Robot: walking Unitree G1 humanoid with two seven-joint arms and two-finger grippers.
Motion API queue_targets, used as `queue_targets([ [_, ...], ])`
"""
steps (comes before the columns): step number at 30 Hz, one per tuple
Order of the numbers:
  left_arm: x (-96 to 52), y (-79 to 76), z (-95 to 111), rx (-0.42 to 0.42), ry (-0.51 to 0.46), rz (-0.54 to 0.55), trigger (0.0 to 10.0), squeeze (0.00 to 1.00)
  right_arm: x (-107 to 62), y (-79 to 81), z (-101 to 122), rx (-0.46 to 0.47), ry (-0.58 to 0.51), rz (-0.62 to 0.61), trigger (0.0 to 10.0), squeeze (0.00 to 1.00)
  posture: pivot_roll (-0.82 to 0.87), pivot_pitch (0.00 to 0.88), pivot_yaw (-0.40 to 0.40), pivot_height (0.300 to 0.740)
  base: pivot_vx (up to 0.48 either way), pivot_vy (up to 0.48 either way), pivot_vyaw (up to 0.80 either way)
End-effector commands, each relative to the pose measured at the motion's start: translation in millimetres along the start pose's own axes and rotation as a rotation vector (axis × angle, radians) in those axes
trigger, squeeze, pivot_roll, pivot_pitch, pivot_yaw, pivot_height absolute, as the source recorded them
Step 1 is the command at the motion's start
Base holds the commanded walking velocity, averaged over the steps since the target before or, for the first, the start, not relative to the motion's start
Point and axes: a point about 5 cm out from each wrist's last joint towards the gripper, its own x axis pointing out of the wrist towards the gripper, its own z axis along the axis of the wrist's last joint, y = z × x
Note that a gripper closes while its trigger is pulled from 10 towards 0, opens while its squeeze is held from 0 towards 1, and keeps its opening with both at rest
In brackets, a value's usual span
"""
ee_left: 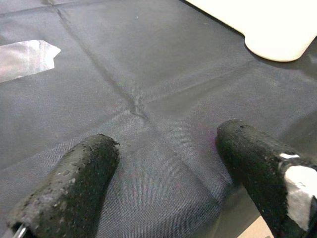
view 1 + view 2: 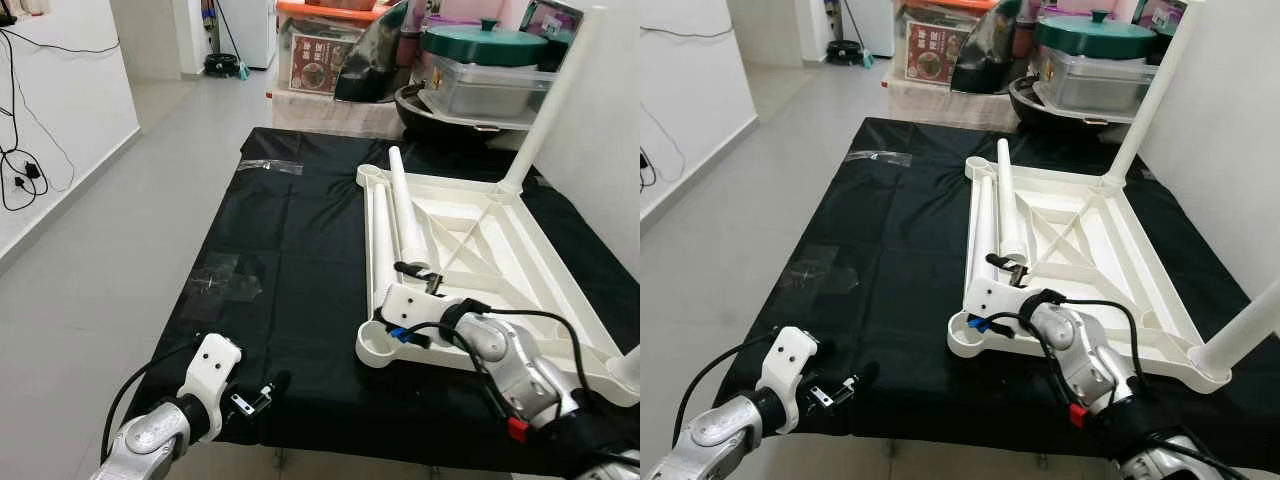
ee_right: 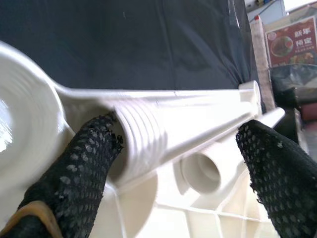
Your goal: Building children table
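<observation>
White loose leg point(image 2: 407, 208) lies lengthwise straight ahead of your right gripper point(image 2: 418, 275), fingers spread around its near threaded end; left gripper point(image 1: 163, 163) idles open.

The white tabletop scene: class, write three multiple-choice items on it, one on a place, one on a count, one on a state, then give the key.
1. Where does the white tabletop lie?
A. on the floor
B. on the black cloth
C. on a shelf

2. How many legs stand upright in the tabletop's corners?
A. none
B. two
C. four

3. How are the right gripper fingers set?
A. open around a loose leg
B. shut on the cloth
C. shut on tape

Key: B, the cloth shows all round it; B, one far and one near corner; A, the right wrist view shows fingers apart beside the tube.
</observation>
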Motion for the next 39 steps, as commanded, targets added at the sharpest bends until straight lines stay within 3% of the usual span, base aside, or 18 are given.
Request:
queue_targets([
  [1,2.7,-1.9,-1,0.004,0.005,-0.005,10.0,0.0,-0.2,12.4,-16,-0.023,0.087,0.061,10.0,0.0,0.05,0.0,-0.107,0.74,0.0,0.0,0.0],
  [7,3.6,-1.2,-1,0.01,0.006,-0.001,10.0,0.0,0.0,14.4,-21,-0.093,0.139,0.083,10.0,0.0,0.05,0.0,-0.106,0.74,0.0,0.0,0.0],
  [17,4.1,-0.1,-2,0.019,0.014,0.006,10.0,0.0,3.0,14.6,-17,-0.091,0.142,0.058,10.0,0.0,0.04,0.0,-0.104,0.74,0.0,0.0,0.0],
  [18,4.9,-0.2,-2,0.021,0.014,0.009,10.0,0.0,6.0,11.5,-12,-0.066,0.127,0.009,9.0,0.0,0.05,0.0,-0.104,0.74,0.0,0.0,0.0],
  [19,5.4,-0.3,-2,0.022,0.015,0.011,10.0,0.0,8.3,7.4,-7,-0.039,0.112,-0.044,5.8,0.0,0.05,0.0,-0.104,0.74,0.0,0.0,0.0],
  [20,5.4,-0.3,-2,0.022,0.015,0.011,10.0,0.0,8.3,7.4,-7,-0.039,0.112,-0.044,5.8,0.0,0.05,0.0,-0.104,0.74,0.0,0.0,0.0],
  [21,5.6,-0.3,-2,0.024,0.015,0.013,10.0,0.0,9.5,3.7,-3,-0.021,0.096,-0.088,4.2,0.0,0.05,0.0,-0.104,0.74,0.0,0.0,0.0],
  [22,5.6,-0.3,-2,0.024,0.015,0.013,10.0,0.0,9.5,3.7,-3,-0.021,0.096,-0.088,4.2,0.0,0.05,0.0,-0.104,0.74,0.0,0.0,0.0],
  [23,5.6,0.0,-2,0.025,0.016,0.016,10.0,0.0,10.5,1.3,-1,-0.01,0.091,-0.115,0.0,0.0,0.04,0.0,-0.106,0.74,0.0,0.0,0.0],
  [33,6.3,0.9,-4,0.034,0.03,0.035,10.0,0.0,15.5,14.3,14,0.062,0.059,-0.202,0.0,0.0,0.05,0.0,-0.111,0.74,0.0,0.0,0.0],
  [39,6.7,1.1,-5,0.037,0.032,0.037,10.0,0.0,13.3,9.6,19,0.128,0.029,-0.302,0.0,0.0,0.04,0.0,-0.107,0.74,0.0,0.0,0.0],
])
